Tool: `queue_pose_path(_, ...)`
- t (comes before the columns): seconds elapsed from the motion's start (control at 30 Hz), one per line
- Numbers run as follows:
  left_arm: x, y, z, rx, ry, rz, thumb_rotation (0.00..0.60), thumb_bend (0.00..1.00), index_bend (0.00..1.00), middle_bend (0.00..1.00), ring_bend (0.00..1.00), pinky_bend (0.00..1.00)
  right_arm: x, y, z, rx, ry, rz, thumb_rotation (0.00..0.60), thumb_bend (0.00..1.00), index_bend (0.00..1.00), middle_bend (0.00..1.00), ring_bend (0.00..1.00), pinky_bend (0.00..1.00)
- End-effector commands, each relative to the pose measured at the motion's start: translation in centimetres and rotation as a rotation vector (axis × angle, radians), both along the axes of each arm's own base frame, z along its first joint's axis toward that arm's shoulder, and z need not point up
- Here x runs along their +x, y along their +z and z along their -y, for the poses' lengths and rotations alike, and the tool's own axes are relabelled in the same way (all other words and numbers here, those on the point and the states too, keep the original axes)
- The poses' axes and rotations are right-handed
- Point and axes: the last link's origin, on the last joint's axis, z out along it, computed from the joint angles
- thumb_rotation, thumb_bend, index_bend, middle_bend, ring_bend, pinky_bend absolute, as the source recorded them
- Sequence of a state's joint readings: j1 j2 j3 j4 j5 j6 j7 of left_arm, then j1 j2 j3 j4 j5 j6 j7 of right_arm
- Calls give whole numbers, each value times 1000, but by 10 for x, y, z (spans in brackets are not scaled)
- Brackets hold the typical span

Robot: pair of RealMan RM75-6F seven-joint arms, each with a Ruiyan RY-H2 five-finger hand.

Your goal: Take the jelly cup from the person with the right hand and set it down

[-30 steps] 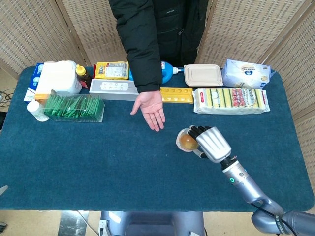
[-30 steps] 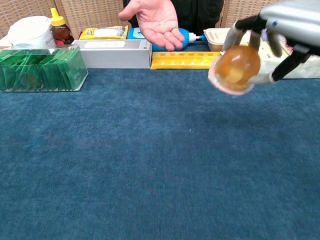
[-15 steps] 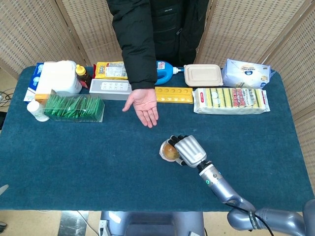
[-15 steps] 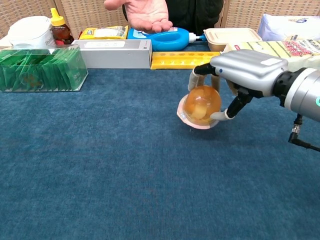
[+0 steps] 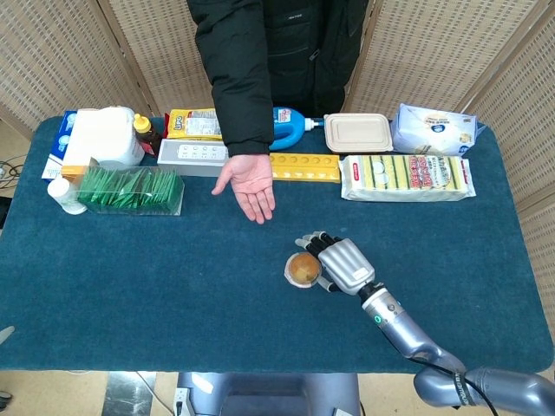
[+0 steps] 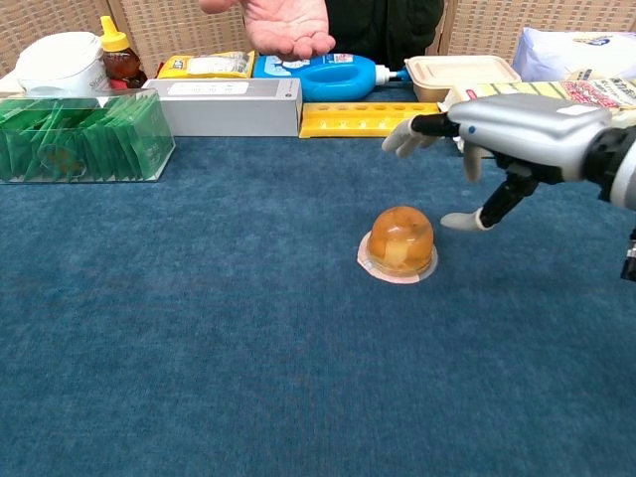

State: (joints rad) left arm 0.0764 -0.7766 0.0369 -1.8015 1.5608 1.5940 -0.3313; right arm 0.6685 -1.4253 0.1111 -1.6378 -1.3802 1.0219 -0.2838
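Right robot hand (image 5: 344, 264) (image 6: 517, 134) hovers above the blue tabletop (image 5: 130, 277) (image 6: 199, 348), fingers (image 6: 405, 136) spread and extended, thumb pointing down; it holds nothing. The jelly cup (image 5: 303, 269) (image 6: 399, 243) rests dome-up on the tabletop just to the left of the robot hand and slightly below its fingertips (chest view shows a clear gap between cup and thumb; no contact). The cup's flat rim lies against the cloth.

Person's hand (image 5: 250, 185) (image 6: 282, 24) is held palm-up beyond the robot hand and to its left, well apart from the cup.

Further beyond the robot hand, along the far edge of the tabletop: yellow tray (image 5: 304, 166) (image 6: 363, 117), blue bottle (image 5: 289, 127) (image 6: 323, 78) lying on its side, beige lidded food box (image 5: 358, 133) (image 6: 459, 72), pack of sponges (image 5: 406, 177). Far to the left of the robot hand: clear bin of green sachets (image 5: 131, 190) (image 6: 79, 134), grey box (image 5: 192, 156) (image 6: 227, 103).

Only a fingertip of the left robot hand appears, at the left edge of the head view.
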Motion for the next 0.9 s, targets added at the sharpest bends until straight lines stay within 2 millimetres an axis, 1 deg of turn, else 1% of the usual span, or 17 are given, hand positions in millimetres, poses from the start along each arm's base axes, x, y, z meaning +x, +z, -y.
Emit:
queue_pose_path(0.03,0,0,0,1,-1,0,600,75,0,0,0,68,-11,19,-12,-17,6,40,600,342,149,188,173,432)
queue_pose_path(0.17,1,0,1,1,-3,-1,600,75,0,0,0,68,-33,42,-28,-35,19,72,600,342,153,191,174,433)
queue_pose_path(0.27,1,-1,1,-1,-4,-9,600,75,0,0,0,68,-47,56,-37,-53,30,97,600,323,168,199,167,395)
queue_pose_path(0.3,1,-2,1,-3,-4,-12,600,75,0,0,0,68,-53,62,-40,-66,35,104,600,299,173,200,160,368)
queue_pose_path(0.33,2,-3,1,-6,-4,-15,600,75,0,0,0,68,-63,73,-47,-99,46,110,600,263,176,200,150,343)
queue_pose_path(0.4,3,-5,2,-7,-6,-21,600,75,0,0,0,68,-73,86,-57,-134,52,116,600,202,179,196,132,312)
queue_pose_path(0.43,4,-6,3,-9,-10,-26,600,74,0,0,0,68,-80,94,-66,-154,41,126,600,170,174,192,122,296)
queue_pose_path(0.5,6,-8,4,-11,-15,-35,600,75,0,0,0,68,-87,105,-78,-168,20,148,600,135,157,183,106,270)
queue_pose_path(0.53,8,-10,5,-18,-23,-44,600,74,0,0,0,68,-92,113,-87,-190,2,158,600,124,147,176,95,254)
queue_pose_path(0.67,13,-14,10,-18,-46,-57,600,75,0,0,0,68,-105,130,-111,-270,-49,172,600,88,102,127,45,197)
queue_pose_path(0.73,13,-15,11,-15,-51,-59,600,75,0,0,0,68,-109,135,-119,-308,-59,175,600,43,31,79,13,176)
queue_pose_path(0.77,13,-15,12,-17,-54,-59,600,75,0,0,0,68,-114,138,-125,-345,-67,175,600,28,12,61,6,172)
queue_pose_path(0.83,13,-15,13,-18,-57,-57,600,69,0,0,0,68,-119,142,-132,-382,-81,181,600,0,0,21,0,157)
queue_pose_path(0.9,13,-15,14,-15,-59,-58,600,62,0,0,0,68,-125,147,-139,-405,-118,194,600,0,0,6,0,127)
